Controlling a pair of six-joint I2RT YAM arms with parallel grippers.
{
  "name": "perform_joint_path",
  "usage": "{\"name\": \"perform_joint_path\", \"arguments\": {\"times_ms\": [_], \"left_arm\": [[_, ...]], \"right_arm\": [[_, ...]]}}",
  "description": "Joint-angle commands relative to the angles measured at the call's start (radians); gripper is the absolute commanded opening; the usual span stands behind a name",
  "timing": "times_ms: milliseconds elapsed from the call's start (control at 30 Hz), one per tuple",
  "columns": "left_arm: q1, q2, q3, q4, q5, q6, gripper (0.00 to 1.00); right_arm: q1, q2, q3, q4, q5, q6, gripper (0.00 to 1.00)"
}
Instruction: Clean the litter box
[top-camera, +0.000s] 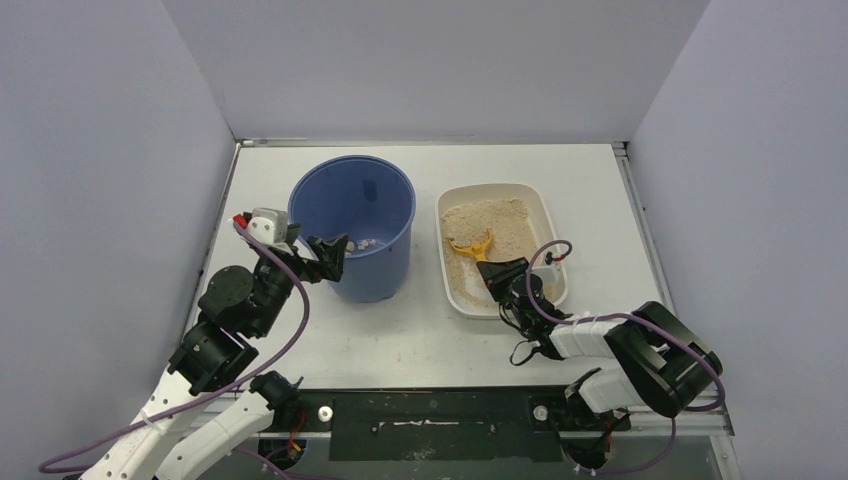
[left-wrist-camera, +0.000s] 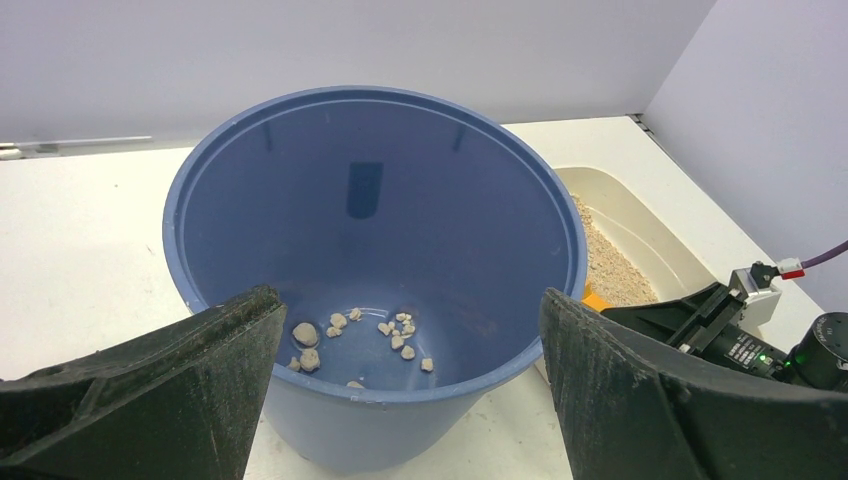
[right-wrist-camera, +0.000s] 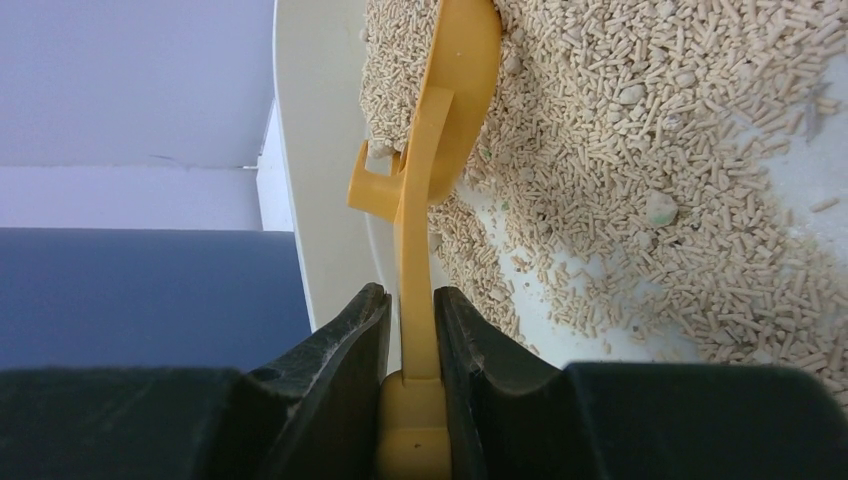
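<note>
1. Where the white table (top-camera: 420, 340) extends to the right of the blue bucket (top-camera: 352, 215), the litter box (top-camera: 548, 212) lies flat. Tan pellets are heaped toward its far end, and bare floor shows at the near end.
2. Right gripper (right-wrist-camera: 410, 300): sits over the box's near end, reaching in from the arms' side. Its jaws are pinched tight on the handle of the orange scoop (right-wrist-camera: 455, 90).
3. Orange scoop: inside the litter box, with its bowl dug into the pellets close to the left wall. The handle runs back into the right gripper.
4. Left gripper (left-wrist-camera: 410, 310): jaws spread wide and holding nothing. It is just beside the bucket's near-left side, well apart from the litter box, with the bucket between them.
5. Blue bucket: upright, just left of the litter box with a gap between them. Small pale clumps (left-wrist-camera: 350, 335) lie on its bottom.
</note>
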Motion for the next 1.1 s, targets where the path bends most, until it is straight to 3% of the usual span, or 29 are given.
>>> {"name": "perform_joint_path", "arguments": {"times_ms": [0,567,1067], "left_arm": [[0.007,0.008,0.007,0.05,0.009,0.001,0.97],[0.006,0.029,0.007,0.049,0.005,0.003,0.97],[0.008,0.03,0.007,0.049,0.004,0.005,0.97]], "right_arm": [[-0.052,0.015,-0.044,0.207,-0.085,-0.029,0.0],[-0.139,-0.029,-0.127,0.45,-0.271,-0.054,0.0],[-0.188,-0.194,-0.19,0.402,-0.308,-0.046,0.0]]}}
